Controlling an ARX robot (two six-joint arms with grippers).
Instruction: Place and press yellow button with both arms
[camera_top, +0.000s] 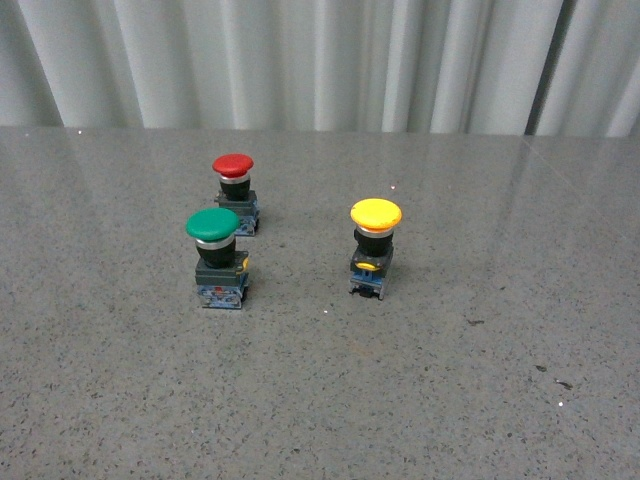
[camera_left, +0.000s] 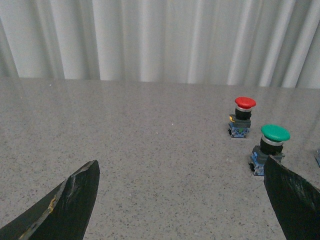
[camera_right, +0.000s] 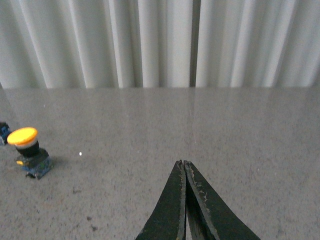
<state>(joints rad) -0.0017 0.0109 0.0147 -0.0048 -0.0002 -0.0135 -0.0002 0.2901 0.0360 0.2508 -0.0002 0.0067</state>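
While the yellow button (camera_top: 375, 248) stands alone on the worktop (camera_top: 480, 380), the left tool (camera_left: 182, 200) is wide open and the right tool (camera_right: 184, 172) is closed, empty.

The yellow button (camera_top: 375, 243) stands upright on the grey desk (camera_top: 450, 380), its round yellow cap on top of a black body, at three o'clock from the green-capped button (camera_top: 217, 257), well apart.
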